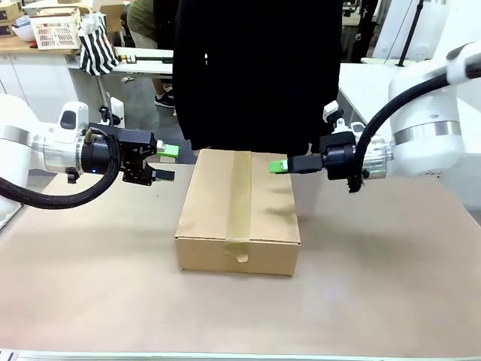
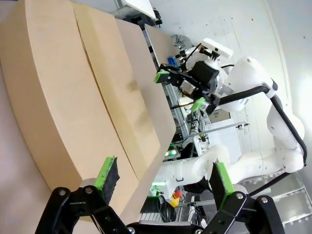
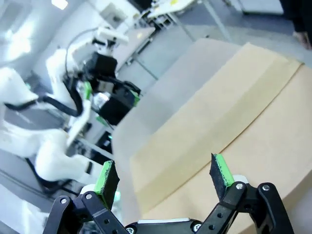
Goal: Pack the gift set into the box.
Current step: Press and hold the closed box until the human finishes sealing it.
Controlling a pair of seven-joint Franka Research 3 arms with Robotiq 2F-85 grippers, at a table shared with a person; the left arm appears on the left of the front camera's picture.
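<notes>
The box (image 1: 237, 203) lies shut in the middle of the table, a tan tape strip (image 1: 240, 192) running along its top seam and down the near side. My left gripper (image 1: 167, 163) hovers open just left of the box, fingers pointing at it. My right gripper (image 1: 279, 167) hovers open over the box's right top edge. The left wrist view shows the box (image 2: 63, 97) ahead of the left gripper (image 2: 165, 175), with the right gripper (image 2: 179, 90) beyond. The right wrist view has the box (image 3: 234, 126) below the right gripper (image 3: 163, 178) and the left gripper (image 3: 111, 95) opposite. The gift set is out of view.
A person in dark clothing (image 1: 255, 68) stands close behind the box at the far edge. Brown paper (image 1: 113, 293) covers the table, bare in front of and beside the box. A striped bag (image 1: 98, 45) and a basket (image 1: 56, 31) sit far back left.
</notes>
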